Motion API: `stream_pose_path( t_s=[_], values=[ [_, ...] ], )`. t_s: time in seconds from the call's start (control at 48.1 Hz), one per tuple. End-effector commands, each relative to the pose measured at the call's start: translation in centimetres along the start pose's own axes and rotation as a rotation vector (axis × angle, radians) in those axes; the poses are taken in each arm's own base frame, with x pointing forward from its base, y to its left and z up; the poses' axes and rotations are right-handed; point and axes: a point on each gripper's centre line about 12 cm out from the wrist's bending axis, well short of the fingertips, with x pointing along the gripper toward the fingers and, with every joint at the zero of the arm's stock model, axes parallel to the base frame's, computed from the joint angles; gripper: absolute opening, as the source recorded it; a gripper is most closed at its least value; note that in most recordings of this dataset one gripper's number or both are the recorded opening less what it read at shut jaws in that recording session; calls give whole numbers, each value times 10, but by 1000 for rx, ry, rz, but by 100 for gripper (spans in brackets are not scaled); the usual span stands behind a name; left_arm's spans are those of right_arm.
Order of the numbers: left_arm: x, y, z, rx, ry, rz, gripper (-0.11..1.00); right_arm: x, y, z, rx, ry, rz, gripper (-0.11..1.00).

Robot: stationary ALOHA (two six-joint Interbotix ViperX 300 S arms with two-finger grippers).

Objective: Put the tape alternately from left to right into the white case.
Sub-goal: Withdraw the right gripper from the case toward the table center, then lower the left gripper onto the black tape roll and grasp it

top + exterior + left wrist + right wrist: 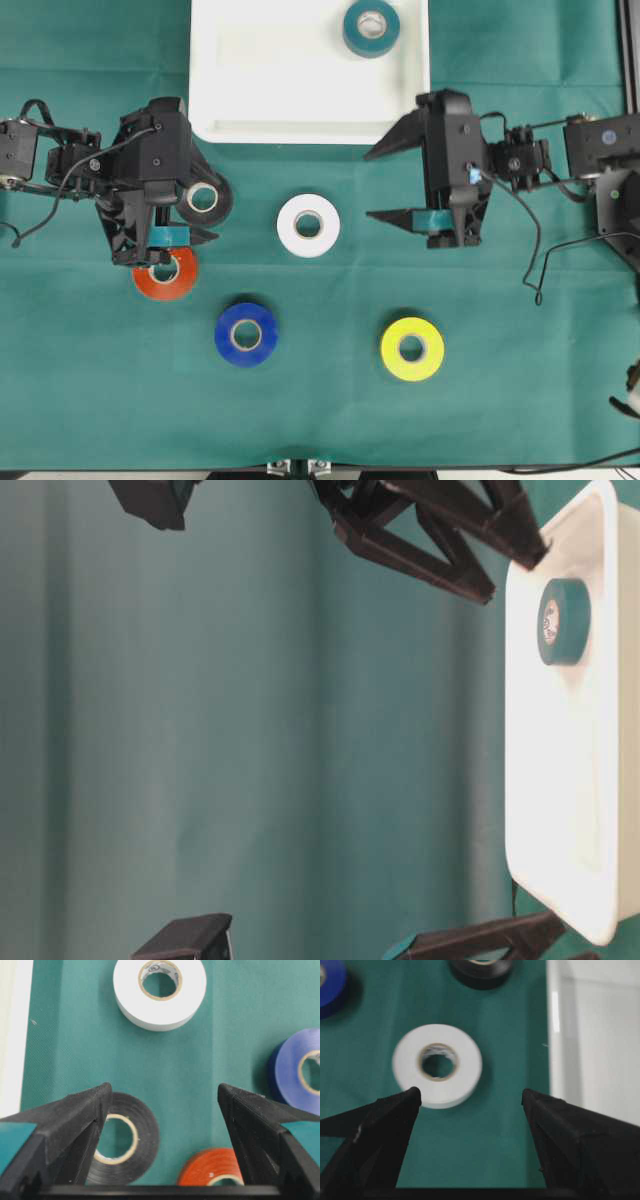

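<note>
Left gripper (170,215) spread wide over black roll (205,199) and orange-red roll (166,273); right gripper (385,183) gaping, white roll (308,225) just ahead, white case (250,90) alongside.

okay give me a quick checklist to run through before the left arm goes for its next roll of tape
1. Left claw open and empty: ok, fingers spread wide, nothing between them.
2. A roll within its reach: ok, the black tape and orange-red tape lie just beneath it.
3. Right claw out of the way: ok, open and empty, on the far side of the white tape.
4. Room in the white case: ok, only the teal tape lies inside.
5. Remaining rolls flat on the cloth: ok for the white tape, blue tape and yellow tape.
6. Left claw centred over one roll: not ok, it sits between two.
</note>
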Motion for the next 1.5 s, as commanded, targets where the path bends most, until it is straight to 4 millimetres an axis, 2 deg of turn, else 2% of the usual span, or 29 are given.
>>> stream_pose_path(
  t_s=[0.0,0.249,0.728,1.143,1.476],
  values=[
    [-3,-3,4,-17,-18,-7,82,-3,9,7,-10,-29,26,88],
    [-1,-3,-6,-82,8,-7,82,8,25,-3,-30,9,67,88],
    [1,-6,-10,-81,17,-15,82,14,26,-3,-26,19,67,88],
    [37,-1,-35,-84,127,12,82,14,26,-6,-26,25,67,88],
    [51,10,-46,-106,178,40,82,14,26,-7,-27,29,66,88]
  ],
)
